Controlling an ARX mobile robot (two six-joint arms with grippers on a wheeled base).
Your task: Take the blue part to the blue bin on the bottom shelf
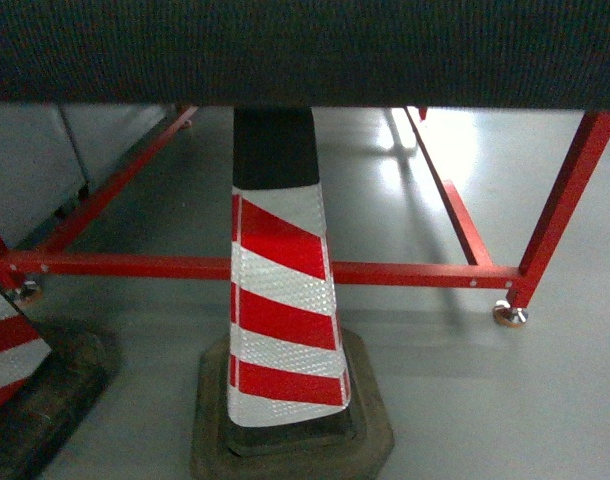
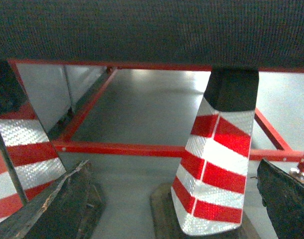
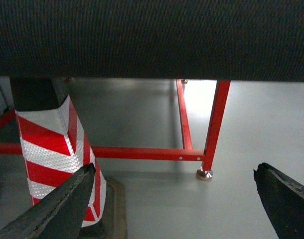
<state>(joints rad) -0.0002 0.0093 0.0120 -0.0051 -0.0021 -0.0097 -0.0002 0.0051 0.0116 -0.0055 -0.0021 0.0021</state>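
A: Which step is this, would you say?

B: The search, by my judgement. Neither the blue part nor a blue bin nor any shelf shows in the three views, so nothing can be reached for yet.

A: And the grippers?

B: The left gripper [image 2: 174, 199] has its jaws wide apart with nothing between them; the right gripper [image 3: 179, 199] likewise, apart and empty. Both hang low, pointing under a dark table edge [image 1: 305, 50].

A: What sits in front of the jaws?

B: Beyond the left jaws, between the two fingers, stands a red-and-white striped cone [image 2: 217, 164] on a dark rubber base. A second cone [image 2: 20, 159] rises just behind the left finger. In the right wrist view the one cone there stands behind the left finger, and a red frame leg [image 3: 214, 127] with its foot stands between the fingers, farther off.

A: Counts, then?

B: Two cones, counted in the head view (one is cut off at the left edge). One red frame [image 1: 285, 268], one grey floor [image 1: 485, 400]. Blue parts: none in sight.

A: So the next move?

B: Probably the base or the cameras must turn toward the rack before either arm acts.
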